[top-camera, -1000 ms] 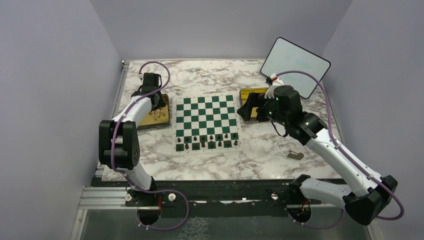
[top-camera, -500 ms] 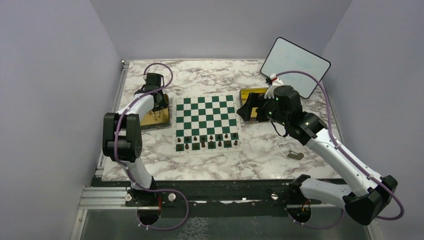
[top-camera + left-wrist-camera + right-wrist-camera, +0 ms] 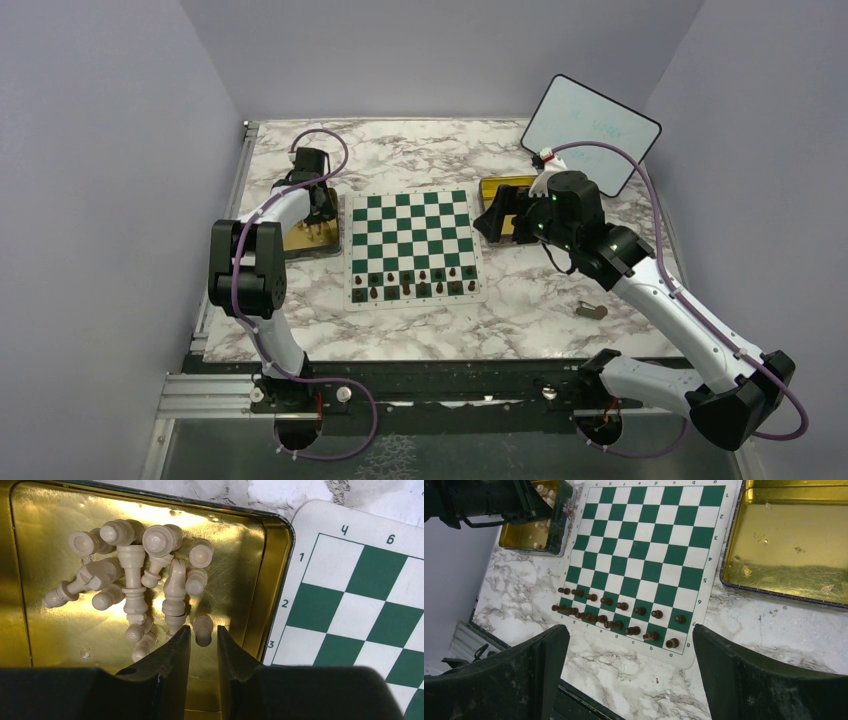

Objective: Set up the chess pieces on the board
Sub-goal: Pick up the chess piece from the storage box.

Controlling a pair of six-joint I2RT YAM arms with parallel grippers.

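In the overhead view, the green-and-white board (image 3: pixel 413 235) lay at the middle of the marble table (image 3: pixel 430 150). Dark brown pieces (image 3: pixel 415 282) stood in two rows along its near edge. The left gripper (image 3: pixel 318 212) hung over the left gold tray (image 3: pixel 296 243), which sat just beside the board's left border. The right gripper (image 3: pixel 497 222) hovered by the board's right edge, partly covering the right gold tray (image 3: pixel 505 185). Neither gripper's jaws could be made out from here. A whiteboard (image 3: pixel 590 135) leaned at the upper right.

In the left wrist view, cream pieces (image 3: pixel 131 575) lay toppled in a loose heap on the tray's gold floor. The jaws stood narrowly apart at the lower centre. One cream pawn (image 3: pixel 202 629) lay with its end between the fingertips (image 3: pixel 181 647), a sliver of gold showing on each side of it. The board's numbered corner filled the right of the frame.

In the right wrist view, the jaws stood wide apart at the lower corners, holding nothing. The board spread across the centre, with the dark pieces in two rows at its lower left. The right tray's scratched gold floor lay at the upper right. The left arm reached over the left tray at the upper left.
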